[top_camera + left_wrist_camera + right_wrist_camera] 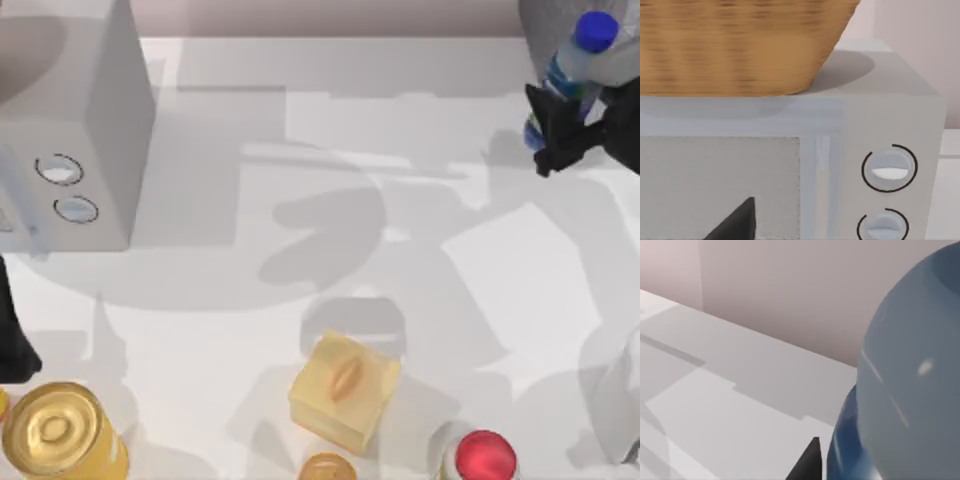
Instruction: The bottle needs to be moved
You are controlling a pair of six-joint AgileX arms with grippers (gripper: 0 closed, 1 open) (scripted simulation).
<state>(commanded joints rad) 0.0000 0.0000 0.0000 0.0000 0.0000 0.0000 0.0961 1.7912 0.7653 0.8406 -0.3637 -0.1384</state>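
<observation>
At the table's far right, the bottle (568, 72) shows a blue cap, a blue-green label and a blue base. It leans with the cap toward the far edge. My right gripper (556, 112) is shut on its lower body. Up close in the right wrist view, the bottle (910, 385) bulges clear above its blue base, with one dark fingertip (810, 462) beside it. My left arm (10, 335) is parked at the left edge. One of its fingertips (735, 222) shows in front of the microwave door.
A grey microwave (75, 130) stands at the far left with a wicker basket (740, 45) on top. Along the near edge are a yellow can (60, 430), a tan box (345, 390), a small orange item (325, 468) and a red-capped white container (483, 455).
</observation>
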